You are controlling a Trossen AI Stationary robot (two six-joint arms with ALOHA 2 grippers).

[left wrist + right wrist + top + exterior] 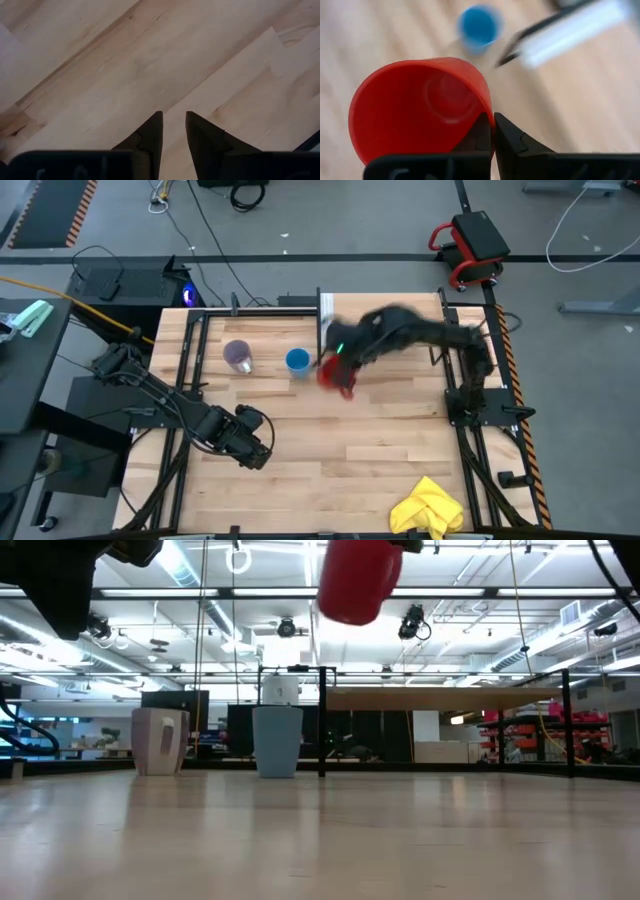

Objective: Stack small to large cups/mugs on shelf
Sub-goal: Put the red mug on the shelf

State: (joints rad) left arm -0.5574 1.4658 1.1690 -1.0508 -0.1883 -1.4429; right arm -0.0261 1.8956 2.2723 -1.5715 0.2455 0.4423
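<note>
The red mug (420, 112) hangs high over the table's middle, with my right gripper (493, 119) shut on it; in the low view the mug (358, 580) is well above the tabletop. The light-blue cup (297, 361) and the purple-grey cup (238, 356) stand upright on their bases on the table, left of the mug. The shelf (440, 697) is a raised wooden board behind them, with its white end panel (326, 306) beside the blue cup. My left gripper (174, 125) hovers over bare wood at the near left, open by a narrow gap, holding nothing. My right gripper pinches the red mug's wall at the rim (489, 111), one finger inside the mug and one outside. The fingers come from above, slanting down. The mug is lifted clear of the table, tilted, its open mouth toward the wrist camera.
A crumpled yellow cloth (430, 508) lies at the table's near right corner. Black frame rails (470, 395) run along the table's left and right edges. Bare wood lies between the cups and the near edge.
</note>
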